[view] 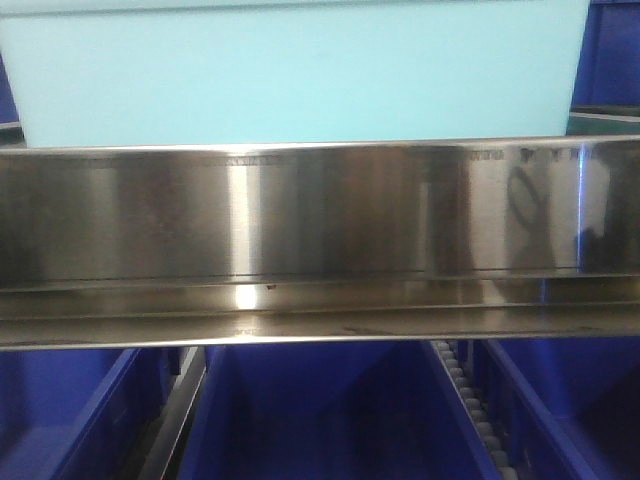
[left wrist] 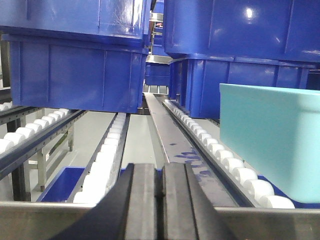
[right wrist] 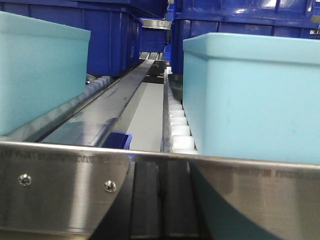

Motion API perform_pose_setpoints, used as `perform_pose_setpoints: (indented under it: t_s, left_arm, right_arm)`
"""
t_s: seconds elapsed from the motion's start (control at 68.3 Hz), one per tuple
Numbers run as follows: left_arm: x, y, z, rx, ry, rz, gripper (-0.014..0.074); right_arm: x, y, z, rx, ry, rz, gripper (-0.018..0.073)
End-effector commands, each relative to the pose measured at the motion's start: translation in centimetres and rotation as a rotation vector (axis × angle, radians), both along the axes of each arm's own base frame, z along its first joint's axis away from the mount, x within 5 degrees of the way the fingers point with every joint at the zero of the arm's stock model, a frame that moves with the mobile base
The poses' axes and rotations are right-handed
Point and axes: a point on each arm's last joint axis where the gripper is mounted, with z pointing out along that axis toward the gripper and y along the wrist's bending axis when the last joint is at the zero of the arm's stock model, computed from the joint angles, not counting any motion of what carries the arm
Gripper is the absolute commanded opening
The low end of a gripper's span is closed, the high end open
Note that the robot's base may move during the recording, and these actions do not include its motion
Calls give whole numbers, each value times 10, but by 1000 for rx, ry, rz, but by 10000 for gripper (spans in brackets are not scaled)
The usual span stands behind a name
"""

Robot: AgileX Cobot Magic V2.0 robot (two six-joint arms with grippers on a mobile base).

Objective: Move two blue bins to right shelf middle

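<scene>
My left gripper (left wrist: 161,197): fingers pressed together with only a seam between them, holding nothing, low at the shelf's front edge.

My right gripper (right wrist: 159,200): fingers likewise closed on nothing, just in front of a steel rail (right wrist: 65,185).

Blue bins (left wrist: 75,75): two stacks at the back of the left wrist view, one on each side of a narrow gap, resting on the roller track (left wrist: 220,155), well apart from my left gripper. More stand at the far end in the right wrist view.

Pale teal bin (left wrist: 270,145): on the rollers at right, nearer than the blue ones. The right wrist view shows two of these, either side of the centre strip.

Front view: the steel rail across the middle, one pale teal bin above it, blue bins below.
</scene>
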Motion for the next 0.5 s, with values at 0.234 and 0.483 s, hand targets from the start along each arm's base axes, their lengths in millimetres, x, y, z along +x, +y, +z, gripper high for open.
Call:
perform_pose_setpoints:
  t_s: [0.234, 0.483]
  left_arm:
    - [-1, 0, 2, -2, -22, 0, -111]
    - [-1, 0, 2, -2, -22, 0, -111]
  right_arm:
    - [0, 0, 2, 1, -19, -4, -162]
    - [0, 0, 2, 1, -19, -4, -162]
